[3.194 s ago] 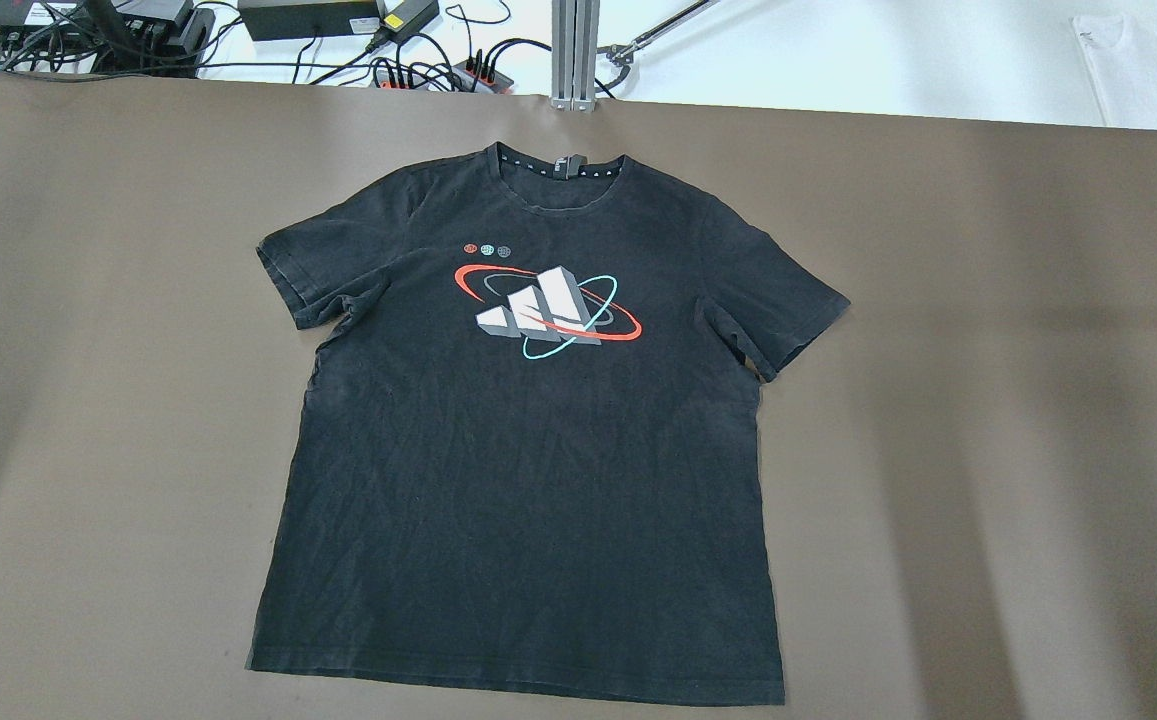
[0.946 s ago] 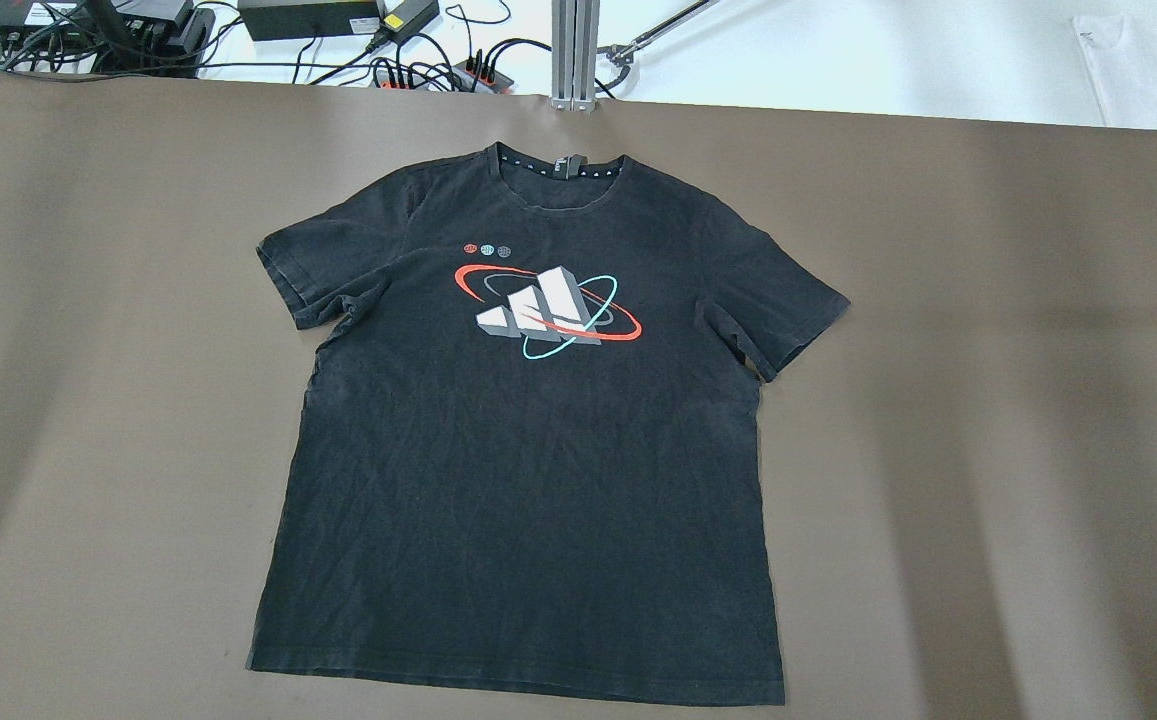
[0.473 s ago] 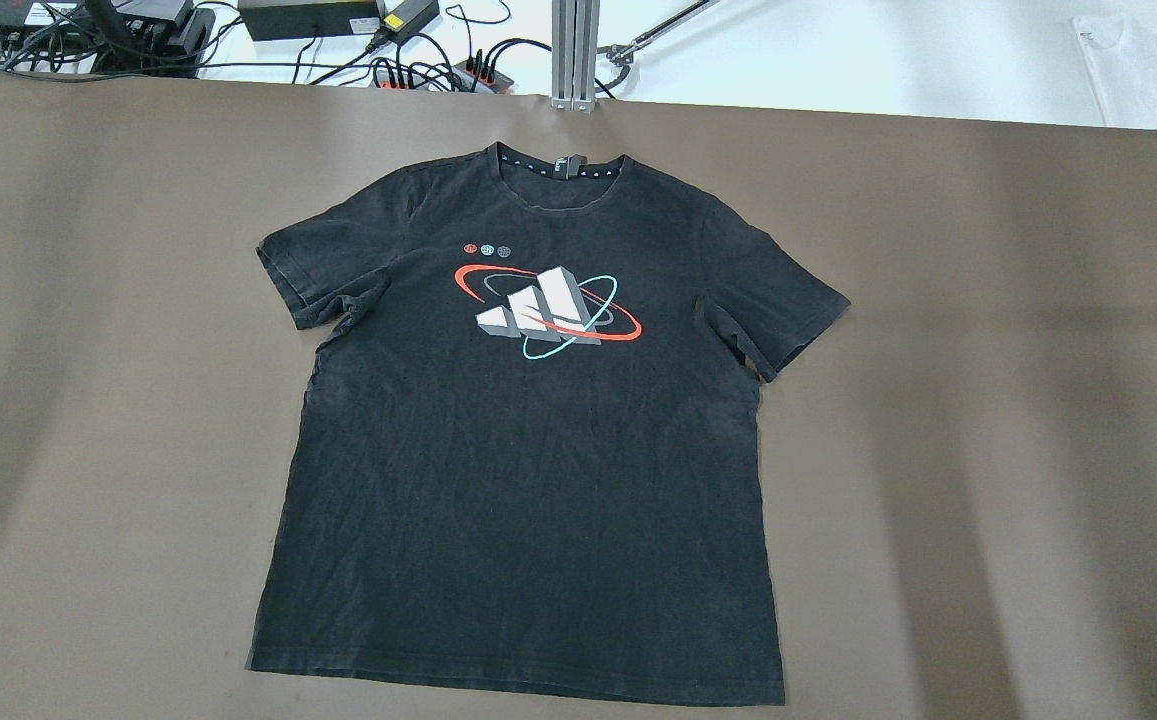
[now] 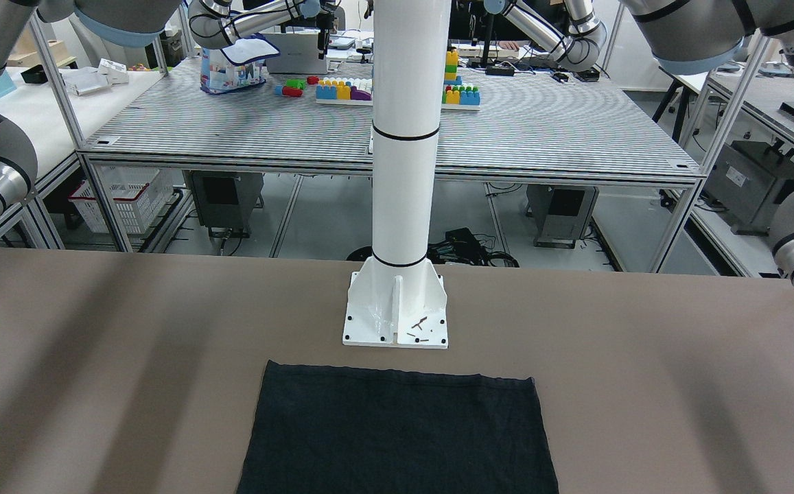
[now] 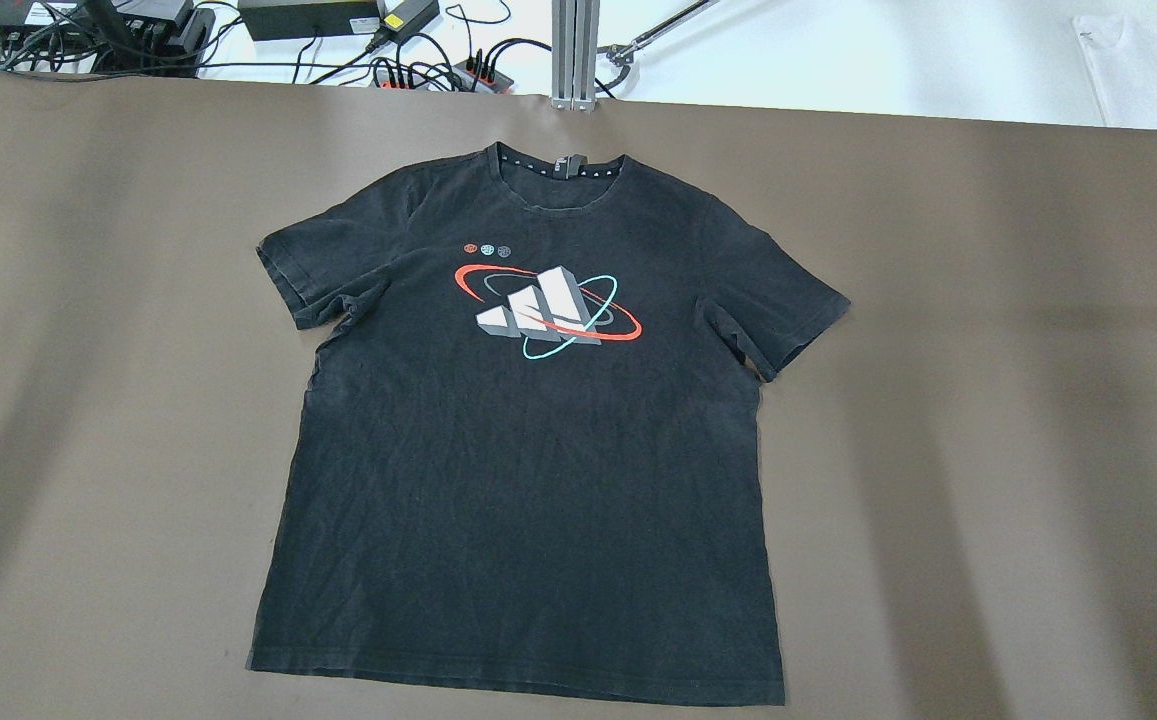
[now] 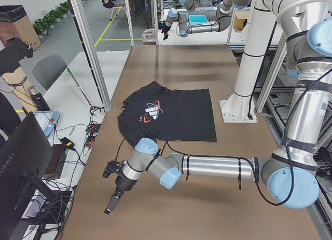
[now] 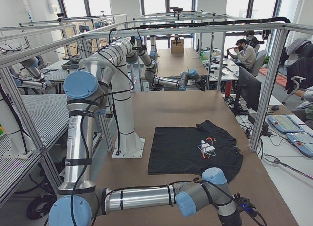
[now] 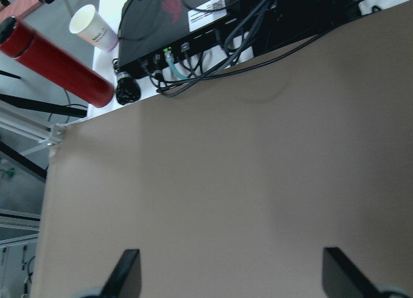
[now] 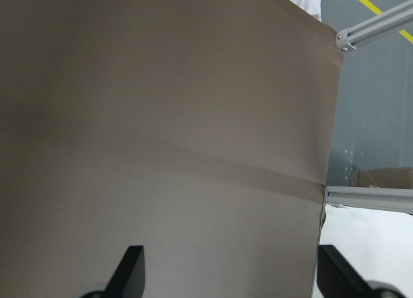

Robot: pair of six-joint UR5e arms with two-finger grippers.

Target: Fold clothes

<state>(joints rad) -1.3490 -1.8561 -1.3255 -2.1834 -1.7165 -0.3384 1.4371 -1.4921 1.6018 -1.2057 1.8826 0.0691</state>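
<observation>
Black T-shirt lies flat and unfolded, print up, mid-tabletop: collar toward the operators' edge, hem toward the robot's edge, near the white pole base but not touching it. Left gripper has fingers spread wide with nothing between them, over bare surface by the left-end corner on the operators' side, with a red bottle and paper cup just off the edge. Right gripper is also spread and empty, over bare surface near the right-end edge, well apart from the shirt.
</observation>
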